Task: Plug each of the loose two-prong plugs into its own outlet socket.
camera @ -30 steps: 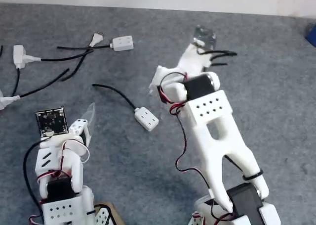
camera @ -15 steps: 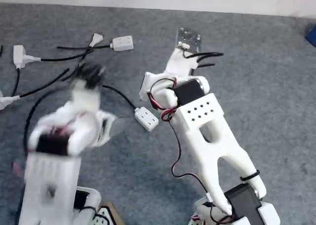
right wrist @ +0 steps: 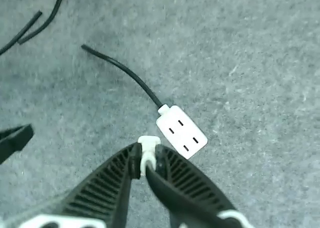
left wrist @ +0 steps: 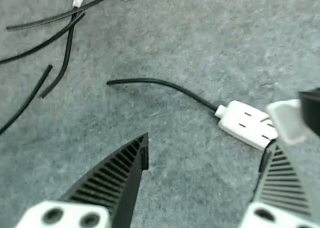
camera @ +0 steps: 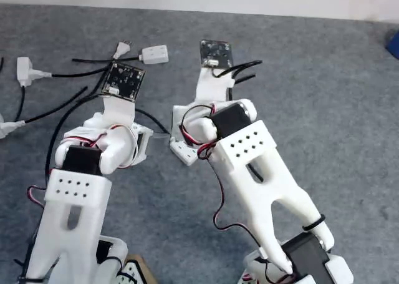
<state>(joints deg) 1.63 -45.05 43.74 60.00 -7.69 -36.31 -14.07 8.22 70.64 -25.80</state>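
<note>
The right gripper [right wrist: 145, 164] is pinching a white plug [right wrist: 148, 147] tightly between its jaws and holding it just beside the socket [right wrist: 181, 130], so the step in hand is probably this plug's insertion. The left gripper [left wrist: 208, 143] is hanging wide open and empty near the socket's corded end. Next, I judge, the plug is needing to be lined up over one pair of slots and pressed in, perhaps with the left jaws bracing the socket against sliding on the carpet [left wrist: 200, 47].

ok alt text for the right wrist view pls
The right hand grips a small white plug just beside a white socket block lying on grey carpet. The block's black cord trails away to a loose end.
</note>
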